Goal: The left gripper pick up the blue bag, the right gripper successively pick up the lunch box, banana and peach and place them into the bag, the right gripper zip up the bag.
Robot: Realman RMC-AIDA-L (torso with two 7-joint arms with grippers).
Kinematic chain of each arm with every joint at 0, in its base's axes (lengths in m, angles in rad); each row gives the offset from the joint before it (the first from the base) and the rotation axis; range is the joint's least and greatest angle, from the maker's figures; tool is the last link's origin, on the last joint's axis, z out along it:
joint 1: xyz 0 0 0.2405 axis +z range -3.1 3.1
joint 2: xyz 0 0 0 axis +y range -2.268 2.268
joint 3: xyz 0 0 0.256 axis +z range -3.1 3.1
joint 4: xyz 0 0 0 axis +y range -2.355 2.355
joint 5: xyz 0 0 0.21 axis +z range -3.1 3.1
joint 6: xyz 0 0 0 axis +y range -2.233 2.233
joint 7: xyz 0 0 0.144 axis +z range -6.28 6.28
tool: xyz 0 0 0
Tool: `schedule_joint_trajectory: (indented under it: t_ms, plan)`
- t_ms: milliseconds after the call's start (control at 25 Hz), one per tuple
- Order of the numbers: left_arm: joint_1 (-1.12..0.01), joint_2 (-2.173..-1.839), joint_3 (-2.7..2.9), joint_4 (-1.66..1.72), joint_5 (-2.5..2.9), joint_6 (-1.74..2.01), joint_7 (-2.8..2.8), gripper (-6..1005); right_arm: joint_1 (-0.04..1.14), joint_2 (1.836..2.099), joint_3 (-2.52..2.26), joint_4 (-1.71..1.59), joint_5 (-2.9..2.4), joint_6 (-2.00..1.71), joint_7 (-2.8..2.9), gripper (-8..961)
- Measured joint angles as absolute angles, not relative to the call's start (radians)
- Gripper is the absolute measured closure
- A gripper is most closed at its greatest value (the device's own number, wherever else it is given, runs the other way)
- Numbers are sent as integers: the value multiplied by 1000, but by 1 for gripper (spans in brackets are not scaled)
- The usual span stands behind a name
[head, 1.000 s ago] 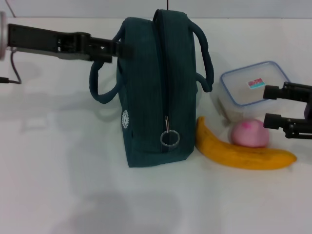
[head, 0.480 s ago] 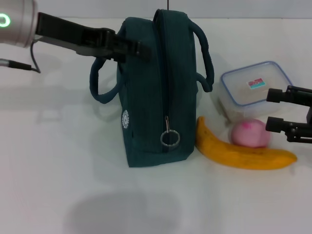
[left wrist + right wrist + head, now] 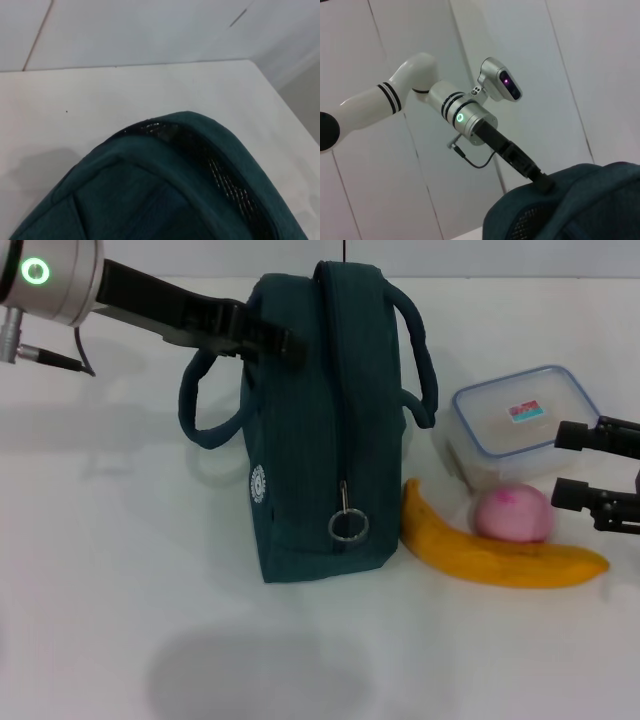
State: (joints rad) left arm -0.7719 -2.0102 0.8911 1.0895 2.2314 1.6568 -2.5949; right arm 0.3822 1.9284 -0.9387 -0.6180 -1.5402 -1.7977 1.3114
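Observation:
The blue bag point(image 3: 320, 430) stands upright mid-table, its ring zipper pull point(image 3: 347, 525) hanging at the near end. My left gripper point(image 3: 283, 342) reaches in from the left and lies against the bag's upper far side, above the left loop handle point(image 3: 190, 410). In the left wrist view the bag point(image 3: 165, 185) fills the lower part of the frame, with silver lining showing through a gap along its top. To the bag's right lie the banana point(image 3: 500, 558), the peach point(image 3: 513, 514) and the lunch box point(image 3: 520, 420). My right gripper point(image 3: 566, 464) hangs open at the right edge, just right of the peach and lunch box.
The white table point(image 3: 120, 590) stretches left of and in front of the bag. The right wrist view shows my left arm point(image 3: 470, 120) reaching down to the bag's top point(image 3: 580, 200) against a white panelled wall.
My left arm has pushed rightward, bringing its silver wrist into view and its gripper onto the bag's top. The left handle has lifted slightly. My right gripper has drawn back a little to the right.

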Motion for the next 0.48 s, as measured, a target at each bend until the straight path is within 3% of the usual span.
schedule_joint_trajectory:
  t_ms: [360,480]
  plan:
    - [-795,-1992,891,1051,2238,1660,-2595,392,379,1930,-929,-607,-1540,-1798,1302,260]
    - [-798,-1992,891,1055,2238,1660,-2595,635,378,1930,-923,-602,-1540,-1797,1301,263]
